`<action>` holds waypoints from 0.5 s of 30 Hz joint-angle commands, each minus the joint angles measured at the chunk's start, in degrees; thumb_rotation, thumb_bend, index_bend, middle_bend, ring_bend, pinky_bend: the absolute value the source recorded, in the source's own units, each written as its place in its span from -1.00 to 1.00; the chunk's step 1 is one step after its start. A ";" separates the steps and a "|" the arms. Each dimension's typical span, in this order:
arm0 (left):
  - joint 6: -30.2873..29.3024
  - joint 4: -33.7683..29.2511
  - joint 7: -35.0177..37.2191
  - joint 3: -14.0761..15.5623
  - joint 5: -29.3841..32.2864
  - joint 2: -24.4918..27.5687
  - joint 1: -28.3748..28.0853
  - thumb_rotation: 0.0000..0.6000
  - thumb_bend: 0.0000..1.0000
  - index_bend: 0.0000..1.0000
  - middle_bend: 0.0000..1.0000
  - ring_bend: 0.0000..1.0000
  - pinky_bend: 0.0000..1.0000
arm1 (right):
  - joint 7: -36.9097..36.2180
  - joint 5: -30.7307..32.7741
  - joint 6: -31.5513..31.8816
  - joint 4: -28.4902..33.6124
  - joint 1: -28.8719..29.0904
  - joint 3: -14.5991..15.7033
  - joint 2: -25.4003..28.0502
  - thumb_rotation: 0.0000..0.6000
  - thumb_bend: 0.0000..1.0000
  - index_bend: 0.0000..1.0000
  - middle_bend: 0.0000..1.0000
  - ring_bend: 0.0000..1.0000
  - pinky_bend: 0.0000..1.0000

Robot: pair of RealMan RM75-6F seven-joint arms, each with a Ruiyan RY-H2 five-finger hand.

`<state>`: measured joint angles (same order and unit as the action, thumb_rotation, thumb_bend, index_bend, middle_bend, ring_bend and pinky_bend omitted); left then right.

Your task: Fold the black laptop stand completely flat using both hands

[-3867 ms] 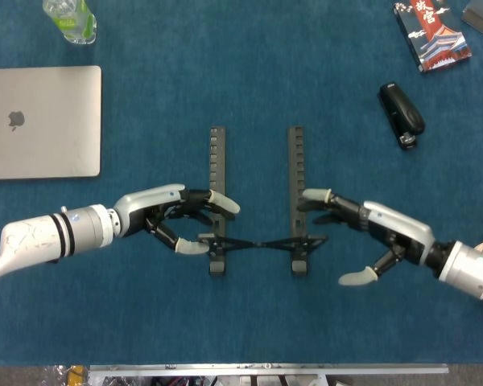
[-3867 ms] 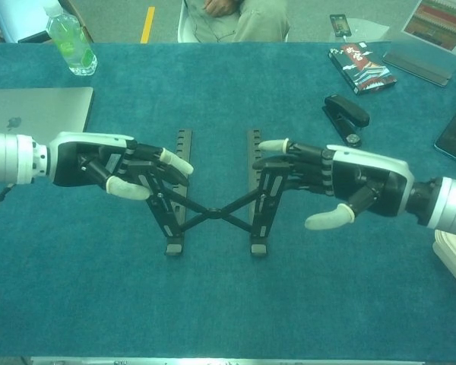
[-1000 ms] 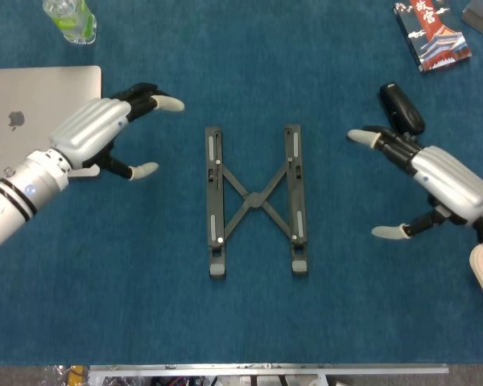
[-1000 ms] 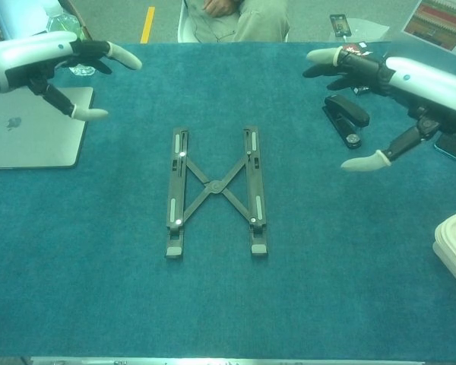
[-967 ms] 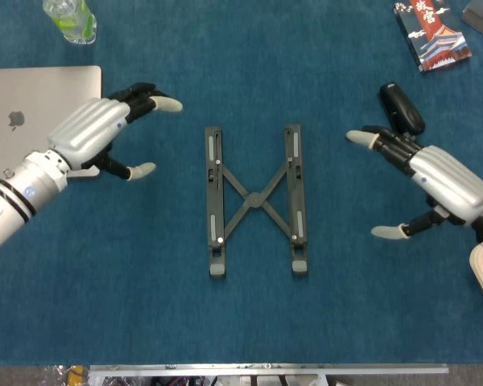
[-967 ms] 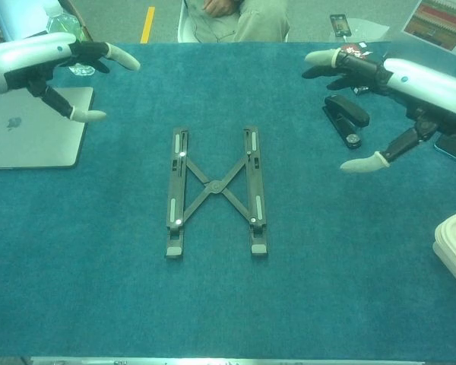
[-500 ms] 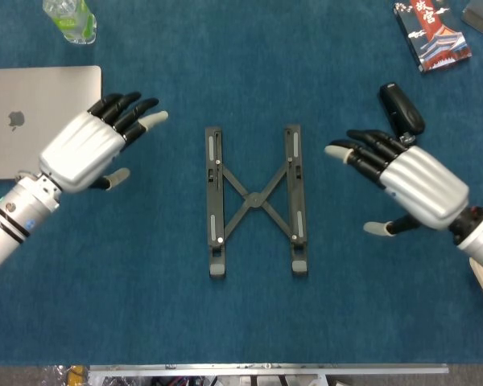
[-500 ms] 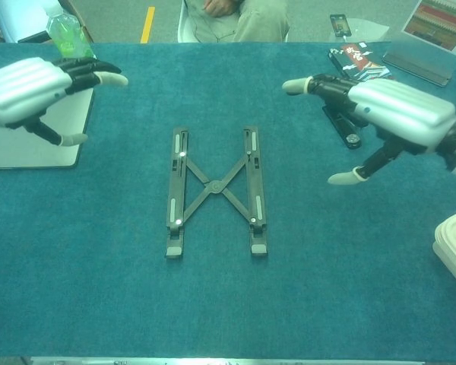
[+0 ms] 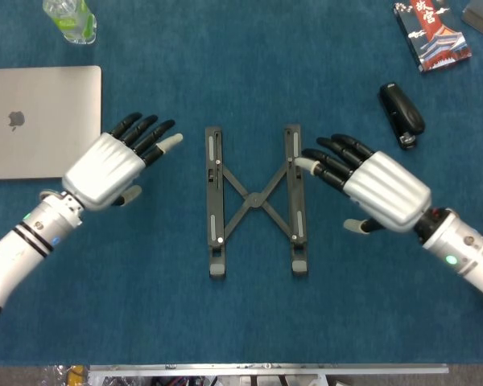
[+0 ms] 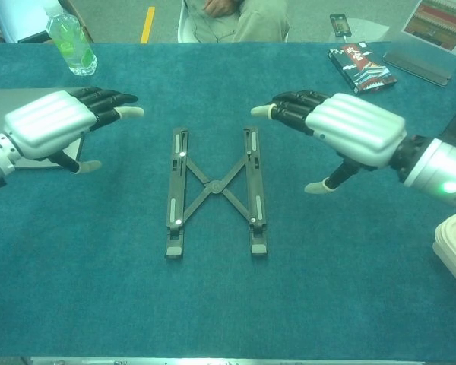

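Laptop stand [image 9: 256, 201], collapsed low on the blue table [image 9: 249, 322] with its rails apart, has been closed in on by the empty, spread left hand [image 9: 113, 167] and right hand [image 9: 374, 187], so squeezing seems imminent.

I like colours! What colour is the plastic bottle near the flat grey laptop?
Clear plastic bottle with a green label, best in chest view.
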<state>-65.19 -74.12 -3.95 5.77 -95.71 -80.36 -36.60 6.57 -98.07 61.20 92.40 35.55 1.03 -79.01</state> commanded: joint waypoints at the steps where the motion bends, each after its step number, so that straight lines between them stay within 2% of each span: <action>1: 2.61 -1.00 -0.35 -0.90 1.48 -0.89 -0.80 1.00 -0.50 -1.00 -1.00 -1.00 -0.81 | 1.82 -0.60 -0.67 -1.74 0.61 -0.05 -1.51 1.00 -1.00 -1.00 -0.76 -1.00 -0.79; 15: 7.73 -0.41 -2.96 -3.10 4.17 -4.02 -2.81 1.00 -0.50 -1.00 -1.00 -1.00 -0.83 | 5.50 -3.23 -0.63 -10.06 1.90 0.82 -7.35 1.00 -1.00 -1.00 -0.79 -1.00 -0.81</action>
<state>-57.51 -74.56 -6.86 2.72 -91.58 -84.33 -39.37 11.57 -100.98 60.51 82.94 37.29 1.72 -85.82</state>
